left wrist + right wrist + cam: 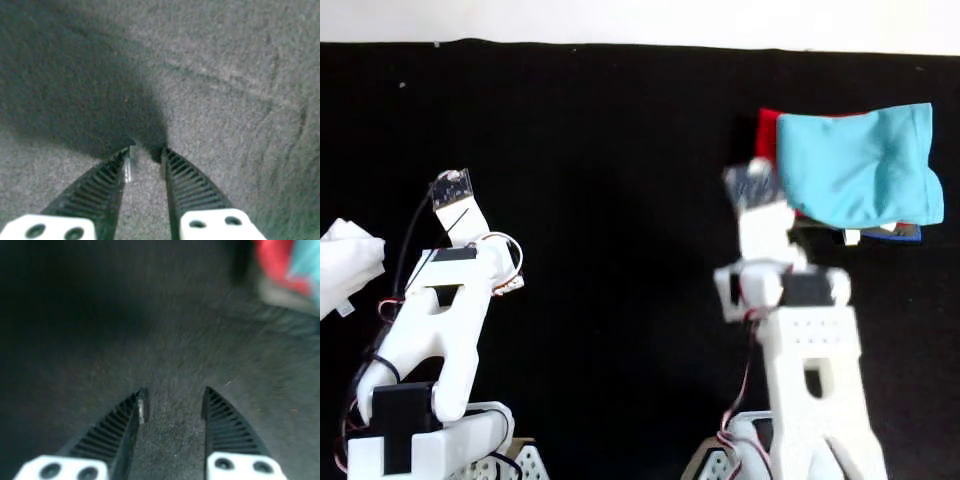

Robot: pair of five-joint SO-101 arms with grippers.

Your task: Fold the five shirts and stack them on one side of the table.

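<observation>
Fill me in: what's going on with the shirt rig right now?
Neither arm holds anything. The left gripper and the right gripper are both open over the black cloth-covered table. On the right side sits a stack topped by a folded light blue shirt, with a red shirt and a dark blue fabric edge showing beneath it. A crumpled white shirt lies at the table's left edge, not yet folded.

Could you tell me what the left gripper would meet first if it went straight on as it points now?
Probably the black felt tabletop, just ahead of the open left gripper; depth is unclear.
</observation>
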